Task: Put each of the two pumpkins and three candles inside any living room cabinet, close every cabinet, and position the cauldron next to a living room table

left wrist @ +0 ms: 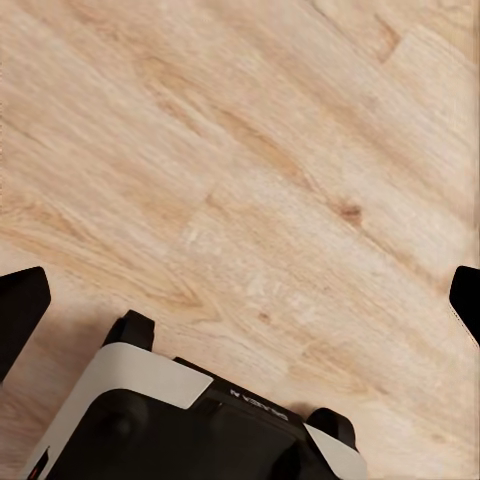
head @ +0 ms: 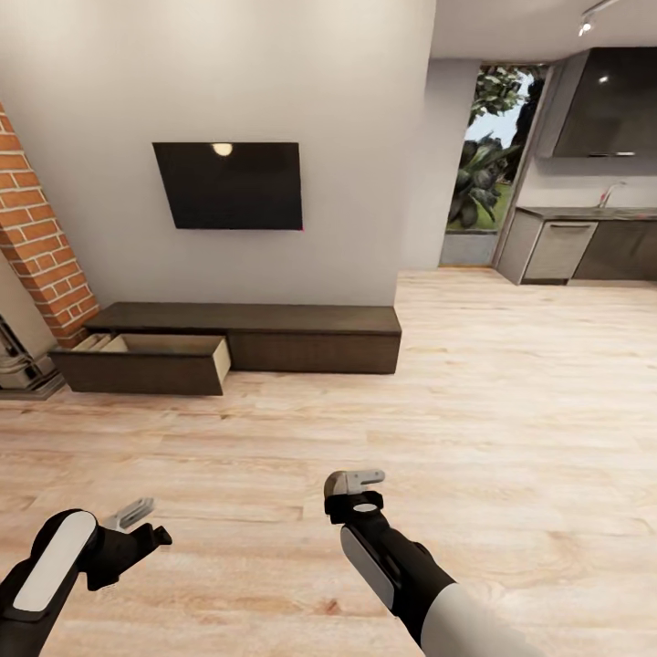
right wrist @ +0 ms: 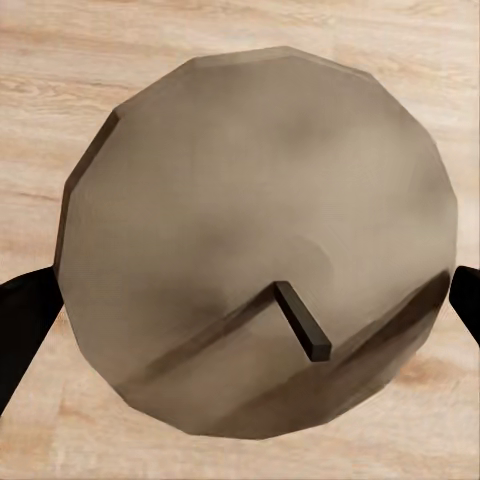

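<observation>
I stand on the pale wood floor [head: 511, 383]; far left, the cabinet [head: 246, 338] has one drawer [head: 151, 360] open. My right gripper [right wrist: 240, 300] is clamped on a candle [right wrist: 255, 240], my left gripper [left wrist: 240, 290] has its jaws apart.

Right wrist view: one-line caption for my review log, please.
Grey-brown candle with a dark wick, seen end-on between the right claw's dark fingers above the pale wood floor.

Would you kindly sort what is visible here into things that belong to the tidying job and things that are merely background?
Belongs to the job:
- long low dark-brown wood cabinet, its left drawer pulled open
- squat grey-brown cylindrical candle, held in the right gripper

Just background:
- black wall-mounted television
- red brick column
- grey kitchen units
- pale wood plank floor
- left gripper, empty
</observation>
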### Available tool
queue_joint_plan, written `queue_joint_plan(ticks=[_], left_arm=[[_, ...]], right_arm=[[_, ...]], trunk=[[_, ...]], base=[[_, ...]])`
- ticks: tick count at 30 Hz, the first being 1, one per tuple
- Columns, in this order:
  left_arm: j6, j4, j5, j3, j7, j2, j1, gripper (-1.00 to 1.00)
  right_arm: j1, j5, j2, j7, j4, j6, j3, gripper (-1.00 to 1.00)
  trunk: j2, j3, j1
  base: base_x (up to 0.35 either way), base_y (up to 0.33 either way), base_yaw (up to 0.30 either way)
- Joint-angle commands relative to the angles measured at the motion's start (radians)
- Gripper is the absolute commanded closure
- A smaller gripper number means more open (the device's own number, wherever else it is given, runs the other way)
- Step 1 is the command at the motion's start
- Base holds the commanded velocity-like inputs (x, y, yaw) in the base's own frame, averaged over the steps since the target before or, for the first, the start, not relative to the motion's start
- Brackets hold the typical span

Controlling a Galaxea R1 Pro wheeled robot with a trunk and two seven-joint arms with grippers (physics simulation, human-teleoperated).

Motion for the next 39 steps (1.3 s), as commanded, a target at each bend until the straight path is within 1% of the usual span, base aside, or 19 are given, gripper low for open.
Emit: queue_joint_plan(ticks=[1,10,20,33,39], left_arm=[[0.000,0.000,0.000,0.000,0.000,0.000,0.000,-1.00],[0.000,0.000,0.000,0.000,0.000,0.000,0.000,-1.00],[0.000,0.001,0.000,0.001,0.000,-0.001,0.000,-1.00],[0.000,0.000,0.001,0.000,0.000,-0.001,0.000,-1.00],[0.000,0.000,0.002,0.001,0.000,-0.001,0.000,-1.00]], right_arm=[[0.000,0.002,0.000,0.001,0.000,0.000,0.000,1.00],[0.000,0.003,0.000,0.000,0.000,0.002,0.000,1.00],[0.000,0.004,0.000,0.000,0.000,0.001,0.000,1.00],[0.001,0.005,0.000,0.000,0.000,0.000,0.001,1.00],[0.001,0.006,0.000,0.001,0.000,-0.001,0.003,1.00]], trunk=[[0.000,0.000,0.000],[0.000,0.000,0.000],[0.000,0.000,0.000],[0.000,0.000,0.000],[0.000,0.000,0.000]], base=[[0.331,0.100,0.108],[0.331,0.051,0.249],[0.316,0.132,0.285],[0.050,0.028,0.285],[0.238,0.000,0.285]])
